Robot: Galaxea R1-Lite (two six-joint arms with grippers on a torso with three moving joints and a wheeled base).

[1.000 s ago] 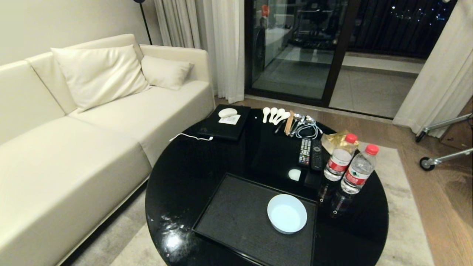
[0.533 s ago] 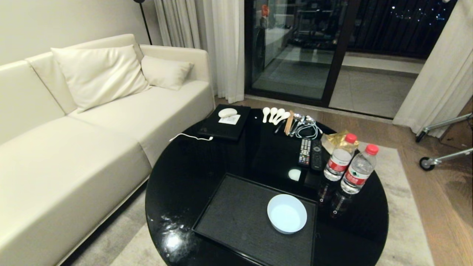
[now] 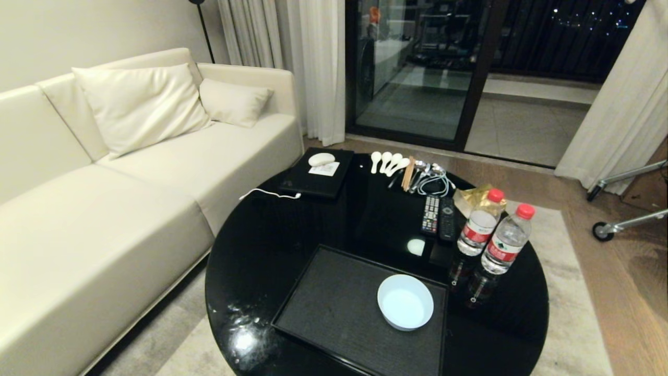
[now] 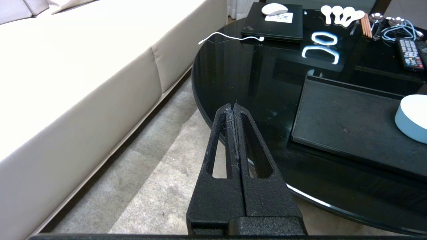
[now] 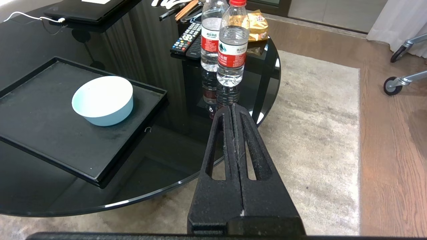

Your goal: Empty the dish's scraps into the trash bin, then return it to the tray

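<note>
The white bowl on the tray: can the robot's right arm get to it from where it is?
Probably yes. The right gripper, shut, hangs off the table's edge, and nothing stands between it and the bowl on the tray; the water bottles stand off to the side.

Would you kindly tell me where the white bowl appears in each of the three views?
Head view: the white bowl sits on the black tray, lower centre.
Left wrist view: only its side shows, cut off at the right edge.
Right wrist view: upper left, on the tray.
Shared landmark: the two remotes.
</note>
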